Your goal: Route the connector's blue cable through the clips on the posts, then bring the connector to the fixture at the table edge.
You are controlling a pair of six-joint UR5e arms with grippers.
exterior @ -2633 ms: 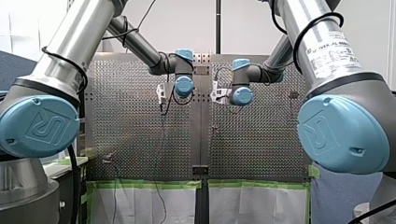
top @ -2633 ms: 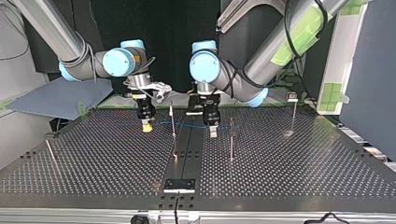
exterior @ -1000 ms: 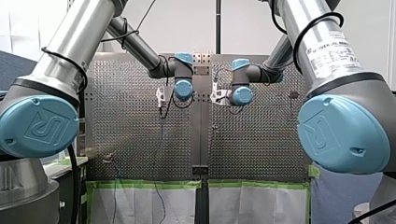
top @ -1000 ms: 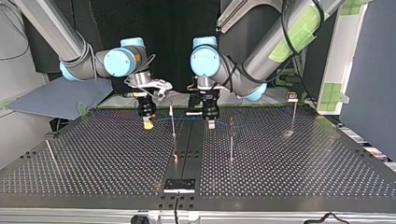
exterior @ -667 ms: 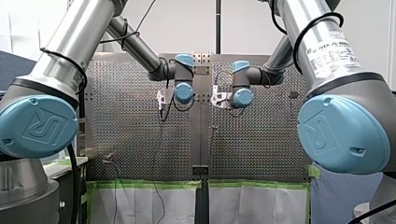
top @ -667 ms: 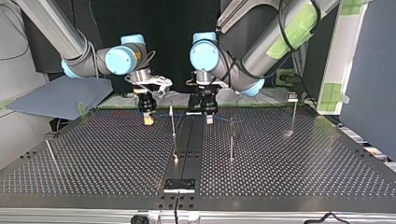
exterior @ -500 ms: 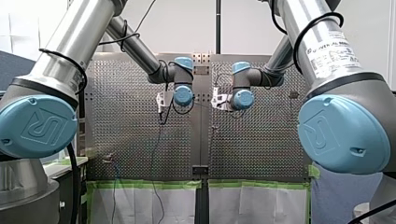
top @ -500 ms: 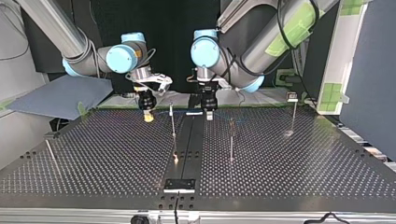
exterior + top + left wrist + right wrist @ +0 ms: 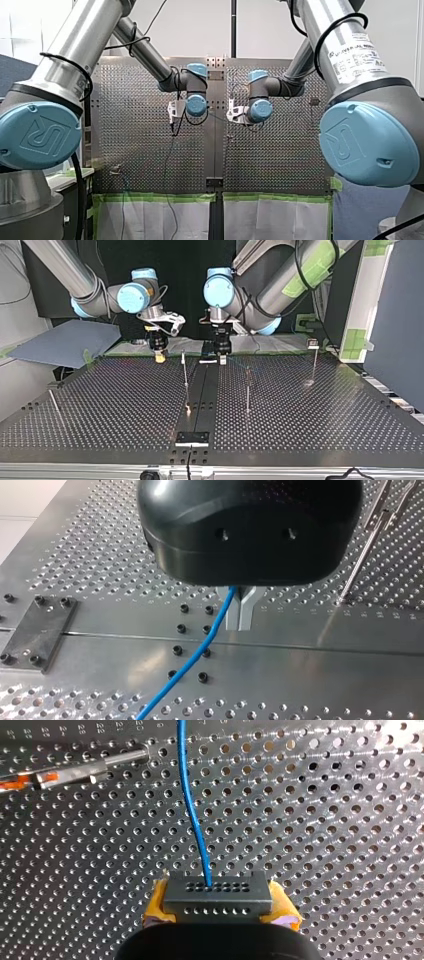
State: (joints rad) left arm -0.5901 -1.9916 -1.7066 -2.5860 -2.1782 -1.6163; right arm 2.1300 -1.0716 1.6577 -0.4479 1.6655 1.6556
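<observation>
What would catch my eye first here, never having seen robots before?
Probably my left arm and my right arm, silver with sky-blue joint caps, looming at the front view's sides. Next comes the thin blue cable. My right gripper clamps its black connector between yellow pads, and my left gripper pinches the cable further along, over the perforated table.
</observation>
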